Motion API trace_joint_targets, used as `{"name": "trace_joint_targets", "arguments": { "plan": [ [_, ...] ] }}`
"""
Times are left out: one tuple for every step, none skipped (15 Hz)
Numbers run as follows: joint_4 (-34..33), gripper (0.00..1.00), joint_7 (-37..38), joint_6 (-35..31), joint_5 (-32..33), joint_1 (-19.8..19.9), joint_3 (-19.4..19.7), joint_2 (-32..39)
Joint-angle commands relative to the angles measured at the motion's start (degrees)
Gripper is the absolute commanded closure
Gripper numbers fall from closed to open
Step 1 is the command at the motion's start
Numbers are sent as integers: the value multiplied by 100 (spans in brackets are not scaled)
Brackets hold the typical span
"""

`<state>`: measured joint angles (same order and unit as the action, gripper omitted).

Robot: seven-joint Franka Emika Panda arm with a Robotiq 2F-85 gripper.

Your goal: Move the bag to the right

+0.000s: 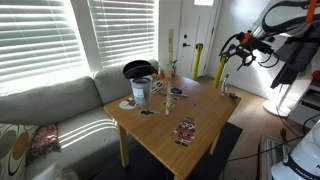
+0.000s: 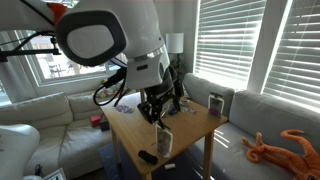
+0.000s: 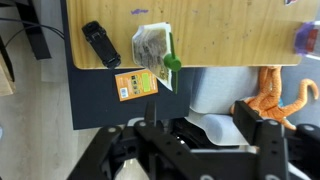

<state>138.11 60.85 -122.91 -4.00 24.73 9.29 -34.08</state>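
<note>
The bag [image 3: 153,45] is a small whitish pouch with a green piece at its side. In the wrist view it sits at the edge of the wooden table [image 3: 220,35]. In an exterior view it stands upright [image 2: 165,142] near the table's front corner. My gripper [image 3: 205,125] is open and empty. In the wrist view it is off the table edge, short of the bag and apart from it. It also shows in both exterior views [image 2: 160,110] [image 1: 230,55], raised above table height.
A black remote-like object [image 3: 100,43] lies beside the bag near the corner. An orange card [image 3: 135,85] lies on the dark rug below. An orange plush toy [image 3: 275,95] lies on the grey couch. A container and a dark red packet [image 1: 186,131] are on the table.
</note>
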Motion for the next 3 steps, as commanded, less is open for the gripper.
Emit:
{"name": "trace_joint_targets", "arguments": {
  "plan": [
    [76,0,-303,7,-159,-90,101,-716],
    [-62,7,-122,21,-47,11,21,-284],
    [-59,1,-184,23,-58,10,20,-427]
  ]
}}
